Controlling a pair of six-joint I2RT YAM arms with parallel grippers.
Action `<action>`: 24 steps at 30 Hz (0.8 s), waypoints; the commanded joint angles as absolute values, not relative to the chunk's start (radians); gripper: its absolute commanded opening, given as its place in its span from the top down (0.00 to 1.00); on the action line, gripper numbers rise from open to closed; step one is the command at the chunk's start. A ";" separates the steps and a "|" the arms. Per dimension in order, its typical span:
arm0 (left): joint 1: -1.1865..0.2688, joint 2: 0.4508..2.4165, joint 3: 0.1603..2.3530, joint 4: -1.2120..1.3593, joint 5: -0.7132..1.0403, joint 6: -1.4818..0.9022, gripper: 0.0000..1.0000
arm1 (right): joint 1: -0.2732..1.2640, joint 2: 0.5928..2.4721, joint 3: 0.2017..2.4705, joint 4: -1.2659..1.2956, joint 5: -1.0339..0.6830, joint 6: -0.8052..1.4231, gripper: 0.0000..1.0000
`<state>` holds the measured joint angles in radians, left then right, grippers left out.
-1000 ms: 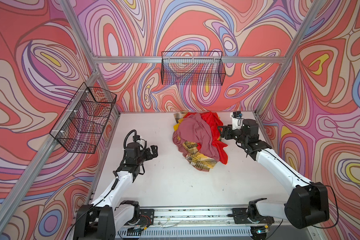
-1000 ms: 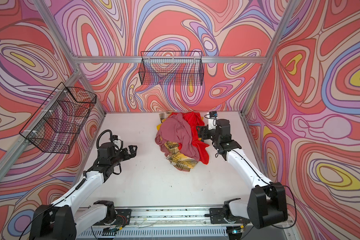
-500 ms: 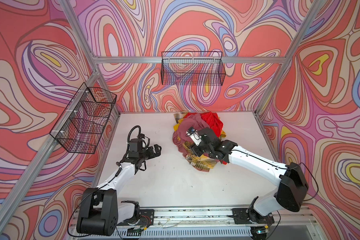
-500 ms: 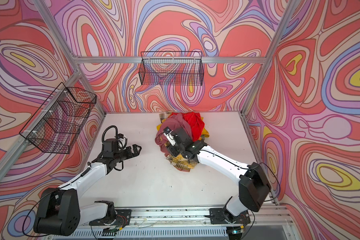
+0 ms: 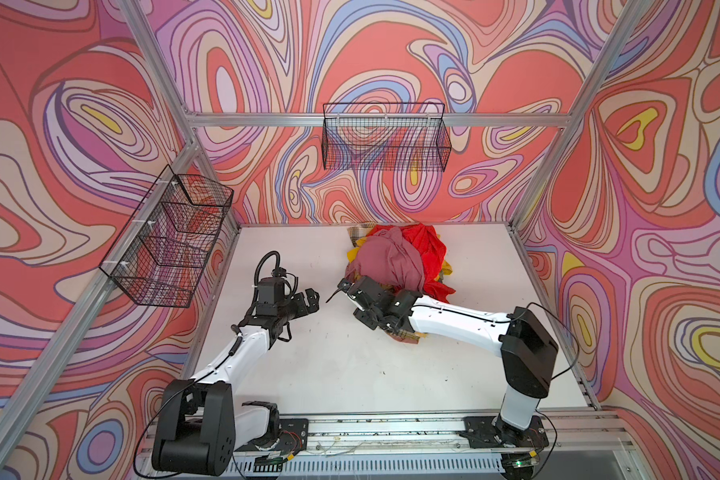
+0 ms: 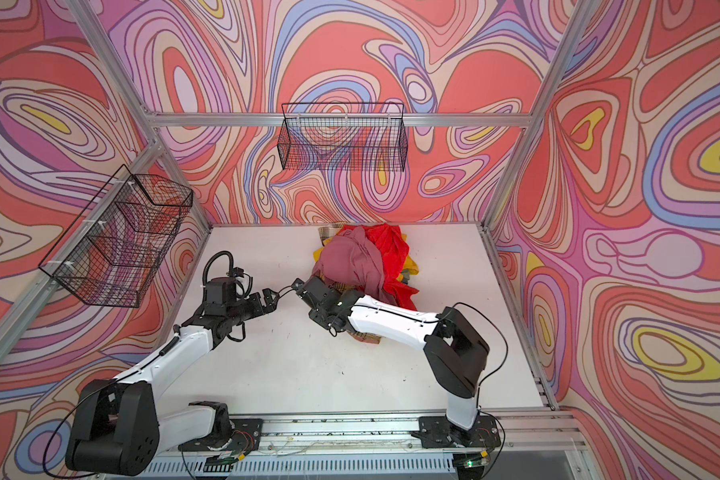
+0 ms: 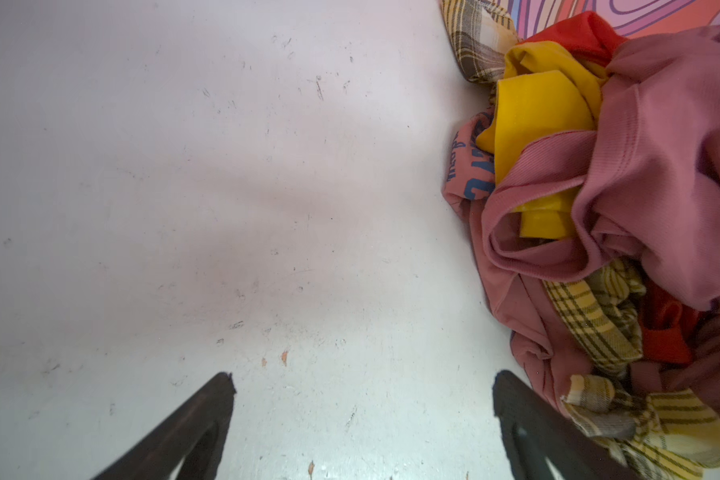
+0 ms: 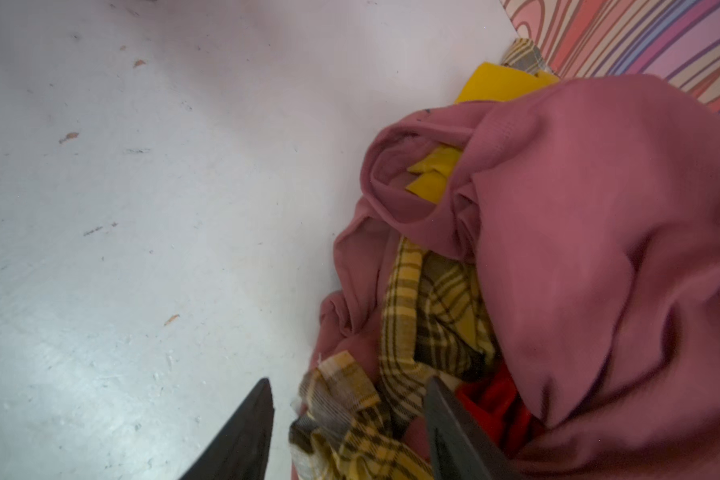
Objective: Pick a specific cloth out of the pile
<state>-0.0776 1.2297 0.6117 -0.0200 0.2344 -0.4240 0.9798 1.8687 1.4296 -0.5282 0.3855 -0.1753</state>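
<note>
A: What is the right gripper (image 8: 348,384) doing?
B: Its 2 jaws stand partly apart around a corner of the yellow-brown plaid cloth (image 8: 425,307) at the foot of the pile of mixed cloths (image 5: 395,262) — not pinching yet. Probably clearing a way in.
A: And the target?
B: No white label shows. A small dusty-pink cloth with blue markings (image 7: 468,166) peeks from the pile's edge, tucked under the mustard-yellow cloth (image 7: 537,120) — likely it. The larger plain dusty-pink cloth (image 8: 599,228) drapes over the pile's top.
A: The left gripper (image 7: 362,374)?
B: Spread wide over the white table (image 7: 184,187) beside the pile, apparently waiting.
</note>
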 commanded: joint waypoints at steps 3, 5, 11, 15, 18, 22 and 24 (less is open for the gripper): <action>-0.080 1.201 0.625 -0.066 0.191 -0.441 0.00 | 0.991 2.006 1.535 -0.613 0.476 -0.192 0.46; -0.078 1.200 0.624 -0.065 0.187 -0.442 0.00 | 0.991 2.055 1.578 -0.626 0.506 -0.193 0.49; -0.078 1.198 0.624 -0.066 0.186 -0.440 0.00 | 0.989 2.182 1.648 -0.594 0.590 -0.239 0.52; -0.078 1.191 0.624 -0.068 0.180 -0.437 0.00 | 0.978 2.241 1.689 -0.594 0.623 -0.237 0.54; -0.078 1.184 0.622 -0.067 0.178 -0.435 0.00 | 0.954 2.273 1.717 -0.603 0.637 -0.229 0.54; -0.079 1.188 0.620 -0.066 0.180 -0.437 0.00 | 0.933 2.300 1.736 -0.590 0.630 -0.252 0.53; -0.078 1.189 0.621 -0.068 0.181 -0.435 0.00 | 0.929 2.315 1.737 -0.575 0.632 -0.268 0.53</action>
<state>-0.0776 1.2037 0.6117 -0.0425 0.1890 -0.4240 0.9371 2.2810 1.7107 -0.5941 0.6113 -0.2447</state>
